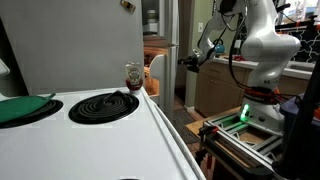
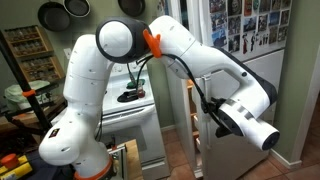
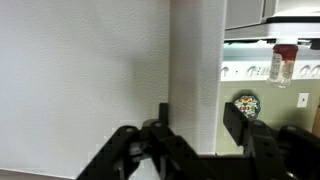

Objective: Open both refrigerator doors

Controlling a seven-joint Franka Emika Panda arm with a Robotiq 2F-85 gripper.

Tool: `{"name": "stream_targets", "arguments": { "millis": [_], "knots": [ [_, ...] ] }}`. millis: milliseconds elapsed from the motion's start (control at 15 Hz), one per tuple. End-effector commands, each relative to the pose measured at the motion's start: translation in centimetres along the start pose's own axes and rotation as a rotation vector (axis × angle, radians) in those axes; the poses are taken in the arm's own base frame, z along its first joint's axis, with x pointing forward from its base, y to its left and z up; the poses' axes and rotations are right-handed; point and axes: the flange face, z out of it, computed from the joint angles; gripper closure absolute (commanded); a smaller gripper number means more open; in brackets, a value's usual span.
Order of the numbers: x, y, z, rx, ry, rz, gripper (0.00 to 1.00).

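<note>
Hand [image 3: 195,140] wide, straddling the refrigerator door [image 3: 196,75] edge; we've pulled it open along the hinge arc and are now letting go.

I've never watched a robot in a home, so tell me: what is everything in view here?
stove: one, white, in the foreground
fridge: one, tall, grey, beside the stove
fridge doors: two, grey; upper covered in photos, lower plain
burners: two, black coils, on the stove
jar: one, with red contents, at the stove's back
round thing: one, green, on one burner
pans: several, dark, hanging high
cabinet: one, beige, past the fridge
arm: one, white with an orange joint
claw: one, black, open, at the fridge
</note>
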Motion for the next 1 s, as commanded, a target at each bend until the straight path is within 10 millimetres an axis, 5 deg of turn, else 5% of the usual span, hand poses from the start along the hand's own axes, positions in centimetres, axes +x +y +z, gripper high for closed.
{"name": "stream_targets", "arguments": {
  "millis": [0,133,467,533,667,933],
  "knots": [
    [0.3,-2.2,-2.7,0.031,-0.1,0.043,0.1],
    [0.6,-3.0,-3.9,0.042,-0.137,0.057,0.0],
    [4.6,-5.3,-6.2,0.01,-0.246,0.155,0.0],
    [2.5,-3.3,-5.6,0.036,-0.183,0.118,0.0],
    [3.6,-3.4,-5.8,0.029,-0.189,0.108,0.0],
    [2.8,-3.4,-5.3,0.039,-0.184,0.121,0.0]
  ]
}}
